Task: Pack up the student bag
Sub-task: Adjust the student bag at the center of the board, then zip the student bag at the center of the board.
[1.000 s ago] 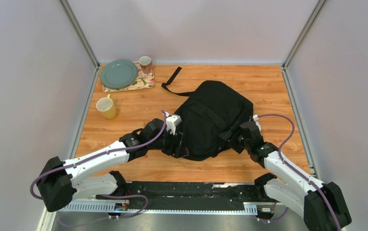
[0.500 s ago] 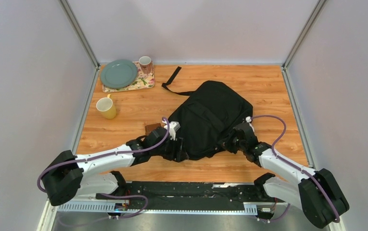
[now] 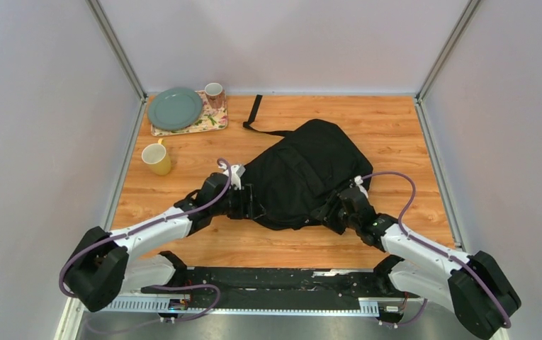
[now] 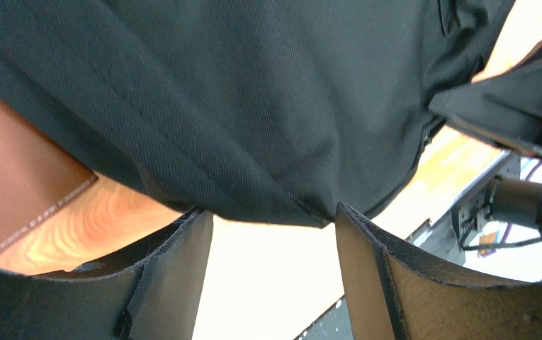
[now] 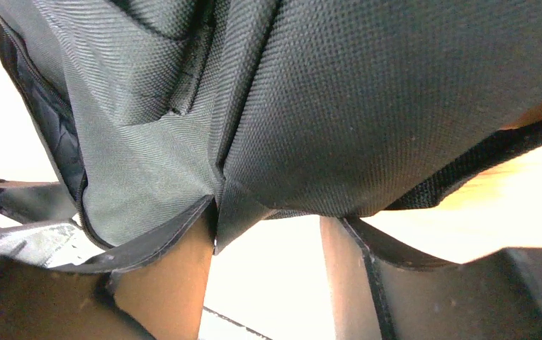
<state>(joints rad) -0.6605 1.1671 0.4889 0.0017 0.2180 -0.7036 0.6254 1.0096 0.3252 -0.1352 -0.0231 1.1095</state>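
Observation:
The black student bag (image 3: 303,170) lies flat in the middle of the wooden table. My left gripper (image 3: 251,203) is at its near left edge and my right gripper (image 3: 330,211) at its near right edge. In the left wrist view the jaws (image 4: 271,216) stand apart with nothing between them, and the bag fabric (image 4: 253,106) hangs over the fingertips. A brown wallet (image 4: 9,180) lies partly under the bag at the left. In the right wrist view the jaws (image 5: 269,212) also stand apart, with the bag fabric (image 5: 367,106) draped over the tips.
A floral tray (image 3: 210,122) at the back left holds a green plate (image 3: 175,108) and a small mug (image 3: 214,91). A yellow mug (image 3: 156,157) stands left of the bag. A loose bag strap (image 3: 253,112) trails toward the back wall.
Both grippers have moved left along the bag's near edge, and the bag has shifted and turned leftward with them. The brown wallet seen half a second ago is hidden in the top view.

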